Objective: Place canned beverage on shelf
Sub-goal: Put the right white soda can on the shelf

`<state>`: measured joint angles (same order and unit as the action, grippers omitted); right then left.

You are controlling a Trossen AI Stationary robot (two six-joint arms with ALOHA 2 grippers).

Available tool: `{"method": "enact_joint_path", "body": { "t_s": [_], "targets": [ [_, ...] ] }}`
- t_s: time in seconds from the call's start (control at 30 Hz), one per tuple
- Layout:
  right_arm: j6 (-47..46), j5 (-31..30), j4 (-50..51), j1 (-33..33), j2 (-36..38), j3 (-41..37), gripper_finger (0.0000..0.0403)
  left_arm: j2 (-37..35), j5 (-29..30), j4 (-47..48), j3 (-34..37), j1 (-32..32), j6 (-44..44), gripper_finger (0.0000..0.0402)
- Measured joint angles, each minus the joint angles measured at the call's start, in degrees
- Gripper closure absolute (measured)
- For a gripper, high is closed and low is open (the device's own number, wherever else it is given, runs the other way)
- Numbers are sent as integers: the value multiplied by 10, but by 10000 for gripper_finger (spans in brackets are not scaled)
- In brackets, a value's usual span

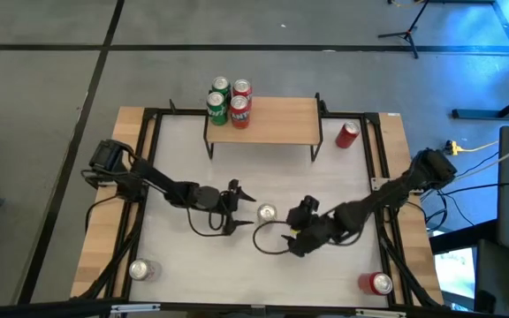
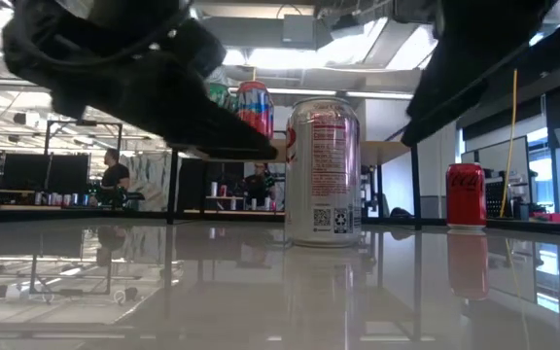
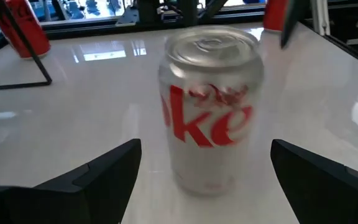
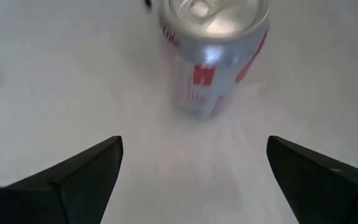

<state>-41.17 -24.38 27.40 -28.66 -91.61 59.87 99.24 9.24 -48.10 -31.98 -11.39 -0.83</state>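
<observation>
Silver and upright, a can point(image 1: 266, 212) stands in the middle of the white table point(image 1: 343, 177); the left gripper point(image 1: 240, 210) sits just beside it, fingers spread wide, holding nothing; the right gripper point(image 1: 297, 225) is near its other side, likewise wide open and empty; the wooden shelf point(image 1: 281, 119) stands at the far edge, four cans point(image 1: 230, 102) on its left end; a red can point(image 1: 347, 134) stands beside it.

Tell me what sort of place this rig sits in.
Most likely a robotics lab in an open-plan office: the low view shows people at desks with ceiling lights overhead, and the high view shows a tripod stand and cabling on the grey floor beside the table.
</observation>
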Motion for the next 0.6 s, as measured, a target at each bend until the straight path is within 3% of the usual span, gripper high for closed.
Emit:
{"method": "enact_joint_path", "body": {
  "t_s": [0.1, 0.2, 0.37, 0.6],
  "targets": [
    [-19, -71, -18, -10, -25, 0, 9, 22, -33, 0, -17, 12, 15, 53],
    [-20, -102, -47, -6, -51, 0, 9, 41, -84, 2, -32, 20, 25, 53],
    [-3, -104, -89, 15, -75, 0, 8, 58, -143, 1, -43, 21, 30, 53],
    [37, -91, -57, 24, -74, 0, 8, 58, -164, 3, -43, -1, 24, 53]
  ]
}}
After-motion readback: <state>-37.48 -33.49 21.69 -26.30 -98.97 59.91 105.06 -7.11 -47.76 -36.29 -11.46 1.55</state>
